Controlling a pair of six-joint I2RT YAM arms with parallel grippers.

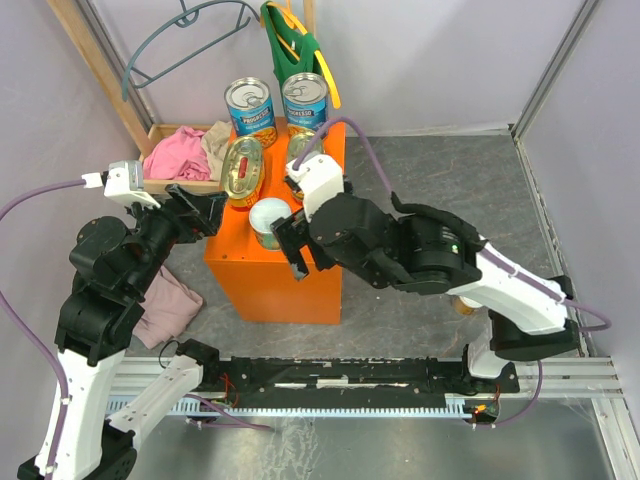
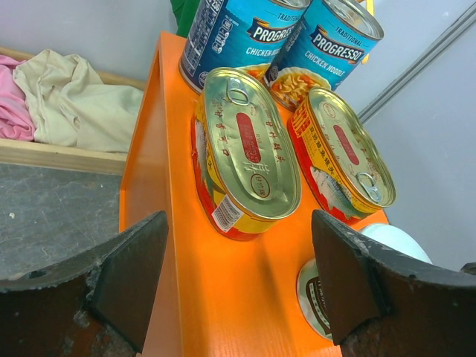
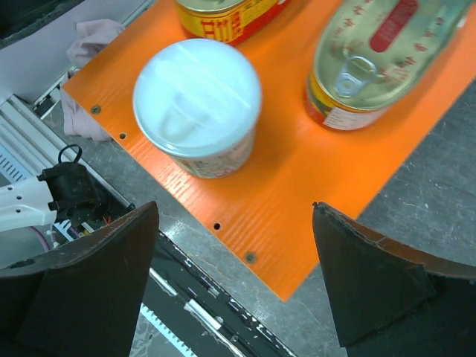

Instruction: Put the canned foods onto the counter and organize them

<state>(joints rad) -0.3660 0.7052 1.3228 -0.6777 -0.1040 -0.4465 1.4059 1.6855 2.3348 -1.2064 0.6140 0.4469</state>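
The orange counter (image 1: 272, 275) carries two tall blue cans (image 1: 250, 108) (image 1: 305, 98) at its back and two oval yellow-red tins (image 1: 243, 168) (image 1: 300, 148) in front of them. One white-lidded can (image 1: 267, 218) stands near the front. My left gripper (image 1: 212, 215) is open and empty at the counter's left edge; its view shows the blue cans (image 2: 230, 33), the oval tins (image 2: 249, 149) and the white-lidded can (image 2: 390, 242). My right gripper (image 1: 290, 245) is open and empty above the counter's front edge, just past the white-lidded can (image 3: 197, 104). A small can (image 1: 463, 303) peeks out behind the right arm.
A wooden tray (image 1: 160, 180) with pink and beige clothes stands left of the counter. A pink cloth (image 1: 165, 305) lies on the floor by the left arm. A green bag (image 1: 290, 45) and a hanger are at the back. The black rail (image 1: 350, 375) runs along the near edge.
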